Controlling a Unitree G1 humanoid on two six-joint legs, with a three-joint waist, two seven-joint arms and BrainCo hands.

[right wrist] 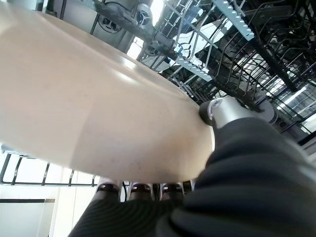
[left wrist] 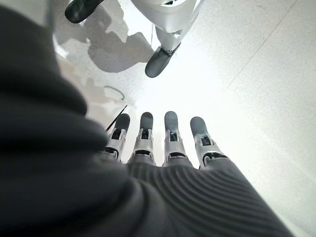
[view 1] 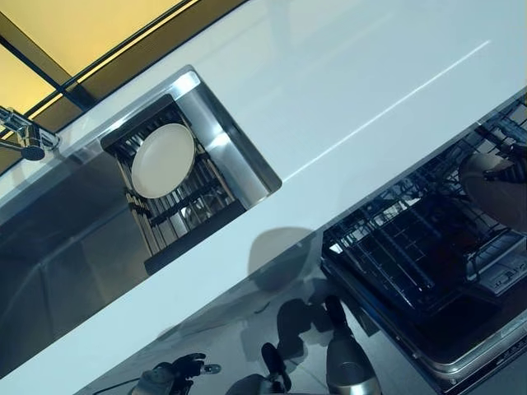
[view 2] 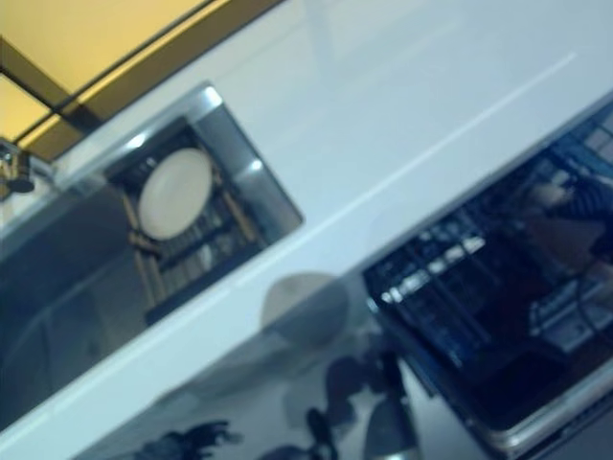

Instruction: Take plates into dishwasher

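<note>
My right hand (right wrist: 217, 116) was pinched on a cream plate (right wrist: 89, 108) over the open dishwasher rack (view 1: 412, 255), and the plate's broad face blocked most of my way down. Dark wire tines (right wrist: 256, 59) crowded close around it, with narrow gaps between them. The white bench (view 1: 346, 99) lay bare and wide between the rack and the sink (view 1: 74, 239). There a second plate (view 1: 163, 160) lay on a slatted drainer (view 1: 185, 206), with open room above it. My left hand (left wrist: 168, 143) hung with straight fingers over bare floor (left wrist: 266, 74).
</note>
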